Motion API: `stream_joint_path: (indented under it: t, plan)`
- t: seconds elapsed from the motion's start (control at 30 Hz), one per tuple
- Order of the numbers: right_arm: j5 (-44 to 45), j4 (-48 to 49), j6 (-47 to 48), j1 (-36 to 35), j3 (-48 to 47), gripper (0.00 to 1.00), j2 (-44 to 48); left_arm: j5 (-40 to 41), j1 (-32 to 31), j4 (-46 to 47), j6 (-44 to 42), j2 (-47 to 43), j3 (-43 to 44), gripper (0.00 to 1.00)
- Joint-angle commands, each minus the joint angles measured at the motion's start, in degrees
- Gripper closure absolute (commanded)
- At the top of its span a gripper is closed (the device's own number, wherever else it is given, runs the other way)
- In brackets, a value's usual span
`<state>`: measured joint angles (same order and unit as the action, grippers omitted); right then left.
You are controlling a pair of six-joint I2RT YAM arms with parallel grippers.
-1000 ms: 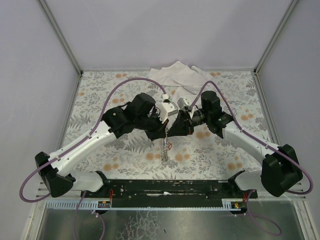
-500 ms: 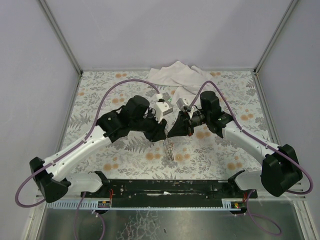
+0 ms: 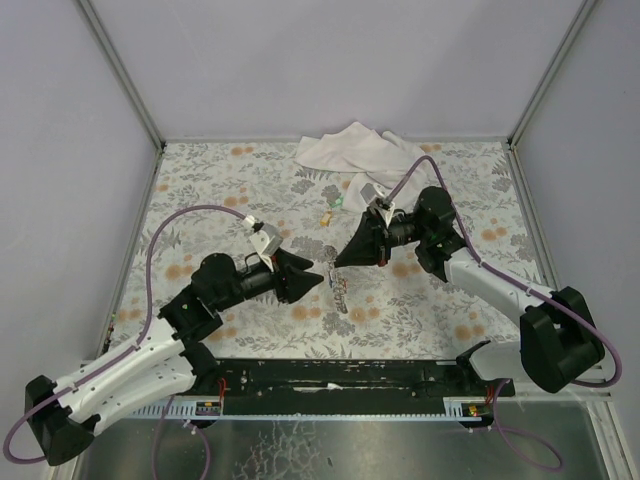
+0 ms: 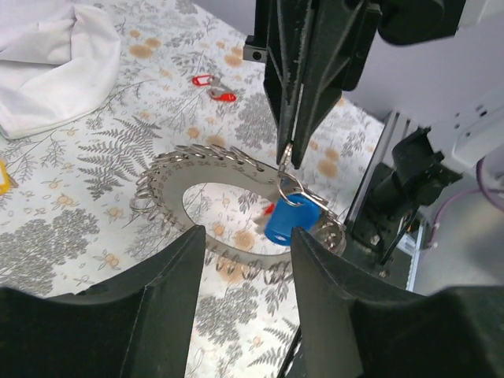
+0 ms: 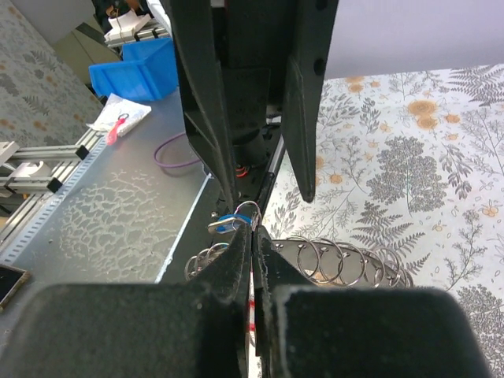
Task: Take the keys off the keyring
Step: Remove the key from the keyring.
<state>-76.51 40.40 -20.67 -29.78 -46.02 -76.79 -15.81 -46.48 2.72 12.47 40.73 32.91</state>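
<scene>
The keyring (image 4: 197, 161) is a silvery band of many wire rings, hanging in a curve above the floral table; it also shows in the top view (image 3: 341, 296) and in the right wrist view (image 5: 339, 261). A blue key (image 4: 290, 220) hangs on a thin end ring. My right gripper (image 3: 337, 266) is shut on that ring, tips level (image 5: 253, 236). My left gripper (image 4: 246, 236) is open and empty, just short of the blue key (image 5: 228, 223), to the left of the right gripper in the top view (image 3: 318, 281). Two red keys (image 4: 213, 83) lie loose on the table.
A white cloth (image 3: 355, 152) lies at the back of the table, also at the left wrist view's top left (image 4: 47, 63). A yellow key (image 3: 327, 215) and a green one (image 3: 340, 201) lie loose in front of it. The black base rail (image 3: 340, 372) runs along the near edge.
My left arm has swung to the left and toward the near edge, its gripper turning but staying close to the right gripper. The right gripper has stayed about where it was, still on the ring.
</scene>
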Motion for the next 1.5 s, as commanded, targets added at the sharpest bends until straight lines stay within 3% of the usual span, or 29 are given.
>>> stream_joint_path:
  t: [0.0,0.2,0.4,0.87,1.47]
  plan:
    - [-1.33,10.83,-6.72,0.39,-0.48,1.0,0.29,3.79,0.21,18.63,8.68,-0.71,-2.62,0.53]
    - [-1.39,10.84,-6.23,0.47,-0.14,1.0,0.24,5.84,0.2,19.34,17.95,0.72,-2.8,0.56]
    - [-1.41,10.75,-6.21,0.52,-0.12,1.0,0.07,6.34,0.19,16.75,21.58,-1.84,-3.77,0.55]
    - [0.68,14.53,-9.63,0.89,0.92,1.0,-0.02,0.72,0.24,15.55,36.04,4.56,-1.18,0.59]
    - [1.19,14.62,-9.57,1.14,1.19,1.0,-0.46,2.62,0.18,6.12,35.21,5.42,2.92,0.81]
